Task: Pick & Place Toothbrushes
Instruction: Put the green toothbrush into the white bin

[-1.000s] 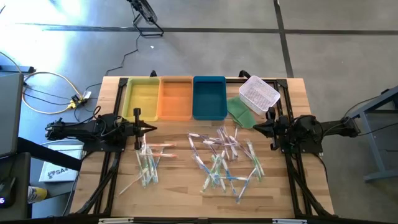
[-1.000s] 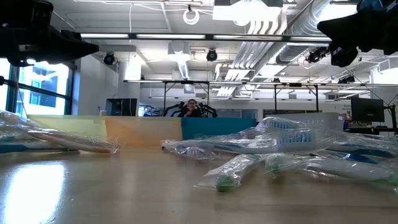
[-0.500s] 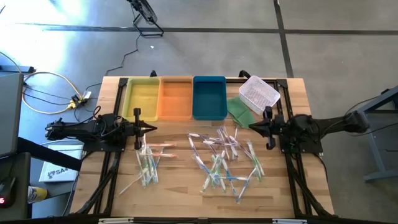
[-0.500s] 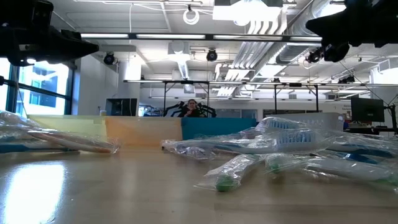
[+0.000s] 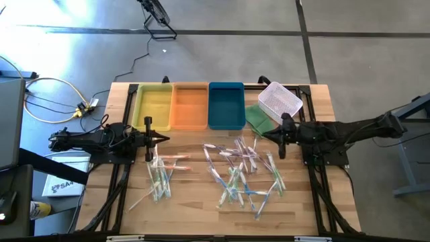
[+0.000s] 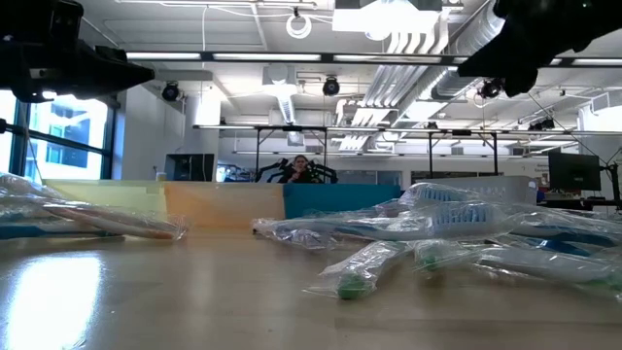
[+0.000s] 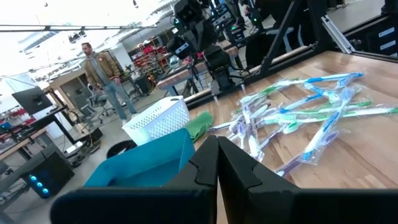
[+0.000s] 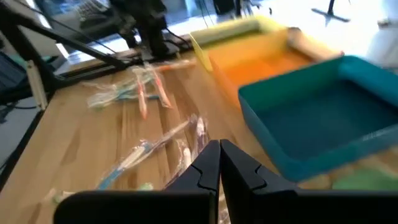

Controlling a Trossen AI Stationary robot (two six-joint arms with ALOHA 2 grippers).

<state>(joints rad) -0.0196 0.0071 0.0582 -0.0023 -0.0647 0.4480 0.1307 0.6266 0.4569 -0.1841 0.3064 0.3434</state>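
A pale wooden desk (image 5: pixel 188 195) with visible plank grain carries a yellow tray (image 5: pixel 153 105), an orange tray (image 5: pixel 189 105) and a blue tray (image 5: pixel 226 105). A white mesh basket (image 5: pixel 279 101) lies on a green cloth (image 5: pixel 258 121). Toothbrushes (image 5: pixel 243 173) in clear wrappers show white, green, blue and pink handles.

Left gripper (image 7: pixel 217 163): dark fingers pressed together, holding nothing.
Toothbrushes (image 7: pixel 298 118): wrapped, heaped loosely on the wooden table (image 7: pixel 367 155).
Blue tray (image 7: pixel 146 163): just beside the fingers.
White mesh basket (image 7: pixel 158 120): beyond the tray, green cloth (image 7: pixel 202 123) beside it.
Person (image 7: pixel 102 71): standing in the room behind.
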